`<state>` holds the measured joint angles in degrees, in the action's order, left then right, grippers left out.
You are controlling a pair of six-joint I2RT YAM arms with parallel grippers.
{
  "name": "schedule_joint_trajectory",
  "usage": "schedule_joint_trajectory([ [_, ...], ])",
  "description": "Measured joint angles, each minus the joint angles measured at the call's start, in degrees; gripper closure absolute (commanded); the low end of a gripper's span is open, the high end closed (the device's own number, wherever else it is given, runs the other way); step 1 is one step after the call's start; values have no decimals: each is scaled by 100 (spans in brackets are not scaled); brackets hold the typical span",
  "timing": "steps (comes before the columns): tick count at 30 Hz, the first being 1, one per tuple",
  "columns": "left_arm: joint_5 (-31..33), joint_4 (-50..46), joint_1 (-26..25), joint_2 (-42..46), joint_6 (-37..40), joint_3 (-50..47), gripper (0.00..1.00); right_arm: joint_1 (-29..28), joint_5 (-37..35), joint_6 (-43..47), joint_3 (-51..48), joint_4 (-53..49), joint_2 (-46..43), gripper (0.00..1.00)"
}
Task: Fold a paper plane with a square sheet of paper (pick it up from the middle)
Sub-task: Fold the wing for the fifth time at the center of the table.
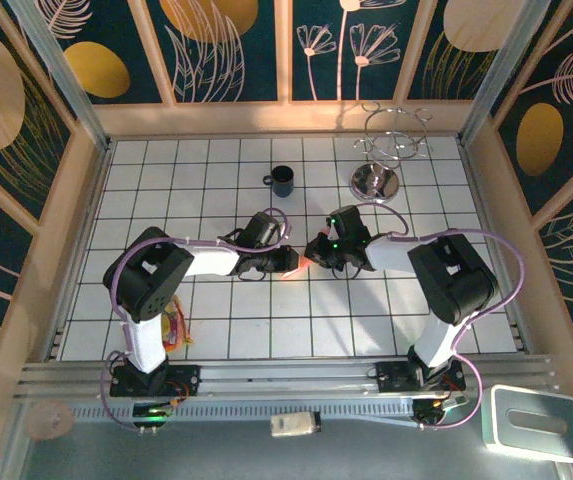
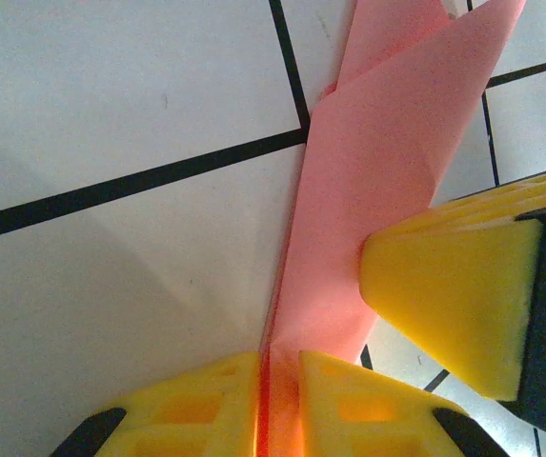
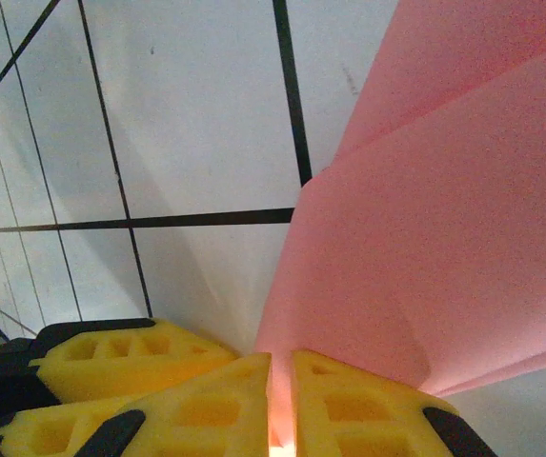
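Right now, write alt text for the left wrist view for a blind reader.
The left pincer clamps the near edge of a folded pink paper plane over a white table with black grid lines. The right pincer's yellow tip touches the paper from the right.

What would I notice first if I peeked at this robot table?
The bright pink-red paper plane in the middle of the white tiled table stands out first. The left arm and right arm meet at it, and both pairs of yellow jaws are shut on the paper. Next come the black cup farther back and the shiny wire rack near the back right corner.
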<state>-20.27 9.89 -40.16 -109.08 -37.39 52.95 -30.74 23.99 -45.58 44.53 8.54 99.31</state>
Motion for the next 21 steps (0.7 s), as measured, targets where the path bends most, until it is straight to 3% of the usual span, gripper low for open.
schedule_joint_trajectory([
  [21, 2, -127, -2, -4, -24, 87, 79, 66, -31, -114, 15, -149, 129, 86],
])
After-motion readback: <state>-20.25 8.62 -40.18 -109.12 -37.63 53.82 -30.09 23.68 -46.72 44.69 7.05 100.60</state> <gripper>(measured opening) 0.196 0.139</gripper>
